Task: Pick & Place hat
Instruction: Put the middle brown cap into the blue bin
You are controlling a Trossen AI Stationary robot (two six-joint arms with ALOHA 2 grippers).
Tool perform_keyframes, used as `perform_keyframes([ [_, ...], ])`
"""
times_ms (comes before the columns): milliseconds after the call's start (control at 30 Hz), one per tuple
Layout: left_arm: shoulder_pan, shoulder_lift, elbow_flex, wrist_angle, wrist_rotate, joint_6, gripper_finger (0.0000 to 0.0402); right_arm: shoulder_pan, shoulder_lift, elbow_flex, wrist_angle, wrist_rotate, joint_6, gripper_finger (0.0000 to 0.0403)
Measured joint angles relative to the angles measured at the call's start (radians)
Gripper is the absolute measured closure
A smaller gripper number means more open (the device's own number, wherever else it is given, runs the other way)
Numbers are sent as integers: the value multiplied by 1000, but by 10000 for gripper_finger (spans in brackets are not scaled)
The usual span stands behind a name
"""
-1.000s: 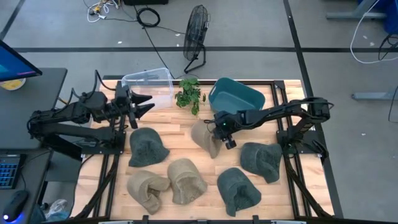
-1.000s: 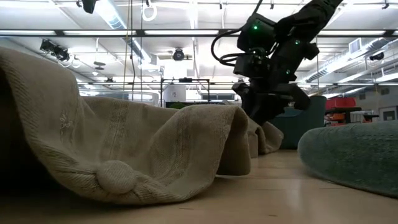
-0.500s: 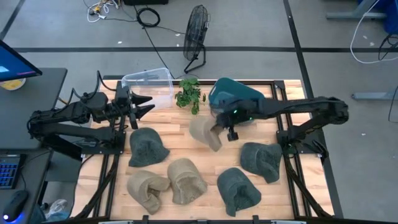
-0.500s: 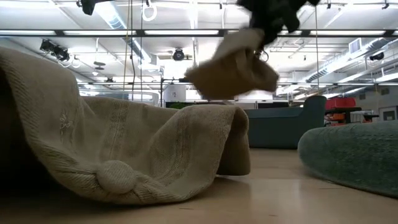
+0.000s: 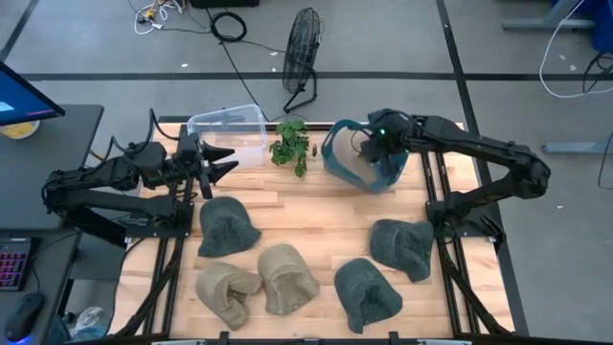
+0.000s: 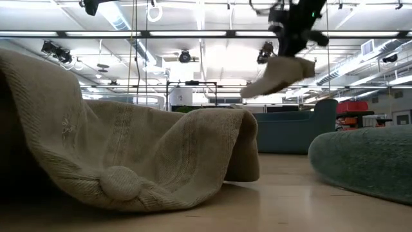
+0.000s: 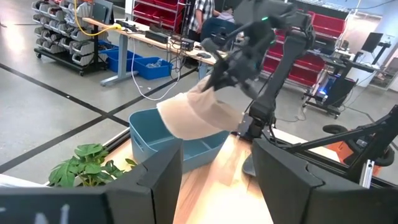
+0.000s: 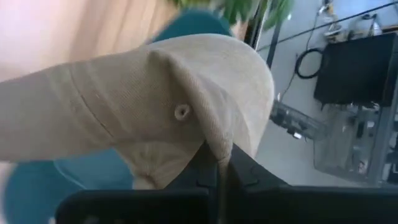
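Observation:
The beige hat hangs in the air from my right gripper, over the teal bin at the table's far right. The left wrist view shows the hat above the bin. In the right wrist view the hat fills the picture, a small stitched eyelet showing. My right gripper is shut on it. My left gripper waits open over the table's far left, beside the clear tub; its fingers frame the left wrist view. My right gripper pinches a raised fold of the hat's cloth between its two shut fingers, close to the stitched eyelet. The fingers come from above, pointing down. The hat is lifted clear and hangs tilted below them, over the teal bin.
Several more hats lie on the table: dark green ones and beige ones; one beige hat fills the low view's foreground. A clear tub and a small plant stand at the far edge.
My right gripper has lifted the beige hat off the middle of the table and carried it up and toward the far right, over the teal bin. The hat went from lying on the wood to hanging clear below the shut fingers.

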Motion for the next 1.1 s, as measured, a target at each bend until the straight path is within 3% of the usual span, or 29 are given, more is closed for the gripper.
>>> perform_keyframes([
  [233,0,0,0,0,0,-3,205,-88,51,-108,94,-93,-215,402],
  [667,0,0,0,0,0,-3,205,-93,196,-210,289,-42,-300,401],
  [1100,0,0,0,0,0,-3,205,-93,296,-210,366,-35,-276,303],
])
